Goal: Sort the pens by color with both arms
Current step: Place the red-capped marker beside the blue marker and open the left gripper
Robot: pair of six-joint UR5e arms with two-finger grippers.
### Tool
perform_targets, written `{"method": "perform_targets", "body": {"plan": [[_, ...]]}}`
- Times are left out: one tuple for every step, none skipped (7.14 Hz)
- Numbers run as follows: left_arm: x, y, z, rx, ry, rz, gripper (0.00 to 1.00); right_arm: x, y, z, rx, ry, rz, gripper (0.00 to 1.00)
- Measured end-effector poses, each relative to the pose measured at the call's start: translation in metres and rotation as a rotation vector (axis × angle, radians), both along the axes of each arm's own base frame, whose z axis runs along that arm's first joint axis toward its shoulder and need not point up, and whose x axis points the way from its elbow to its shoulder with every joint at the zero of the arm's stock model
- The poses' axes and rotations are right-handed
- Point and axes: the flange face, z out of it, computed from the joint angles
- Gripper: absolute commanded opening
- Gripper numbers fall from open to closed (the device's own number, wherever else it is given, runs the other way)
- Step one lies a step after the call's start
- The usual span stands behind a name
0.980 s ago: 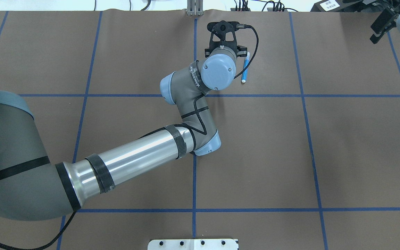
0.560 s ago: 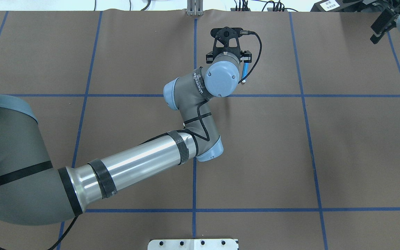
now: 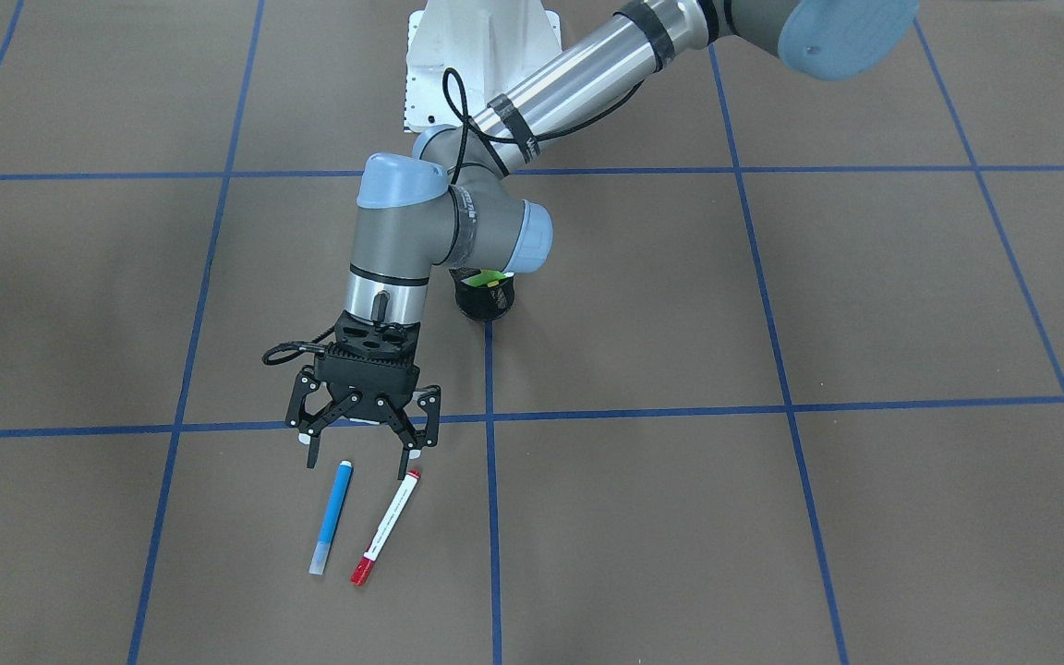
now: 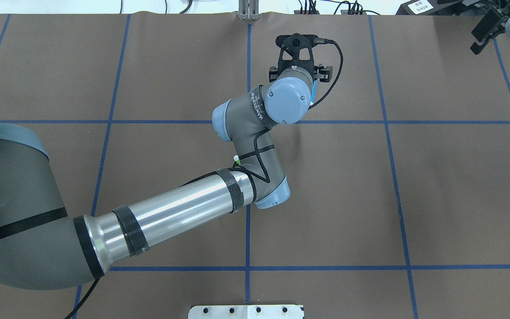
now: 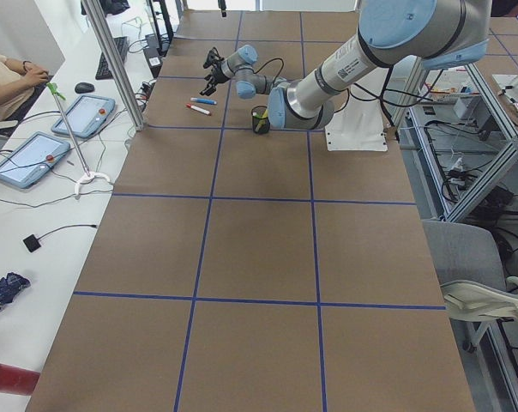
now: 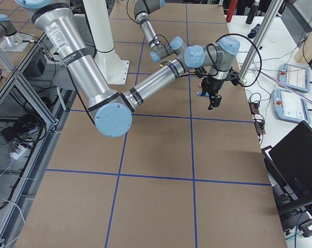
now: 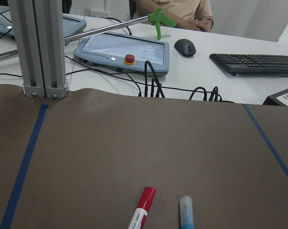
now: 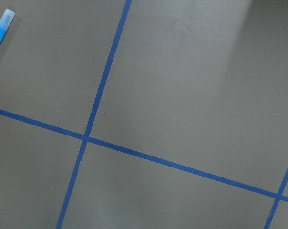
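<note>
Left fingers point(image 3: 405, 448) farther right; 2 pens point(image 3: 332, 513) near, perhaps 2 in cup point(image 3: 486, 303).

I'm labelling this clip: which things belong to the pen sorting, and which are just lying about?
Job: blue pen, red-ended pen, green pen in the mesh cup, left end effector.
Lying about: keyboard, mouse, tablet controller.

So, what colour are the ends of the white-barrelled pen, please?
Red; the pen shows best in the front-facing view.
</note>
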Motion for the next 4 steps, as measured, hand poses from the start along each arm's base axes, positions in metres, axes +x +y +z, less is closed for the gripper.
{"method": "perform_targets", "body": {"plan": [[-0.012, 0.006, -0.018, 0.003, -0.030, 0.017, 1.00, -0.001, 0.000, -0.007, -0.019, -0.010, 0.033, 1.00], [-0.030, 0.013, -0.041, -0.025, -0.079, 0.045, 1.00, -0.001, 0.001, -0.014, -0.035, -0.018, 0.063, 1.00], [-0.051, 0.018, -0.061, -0.066, -0.119, 0.091, 1.00, -0.002, 0.003, -0.020, -0.046, -0.022, 0.087, 1.00], [-0.076, 0.020, -0.077, -0.099, -0.159, 0.142, 1.00, -0.003, 0.005, -0.026, -0.057, -0.026, 0.110, 1.00]]}}
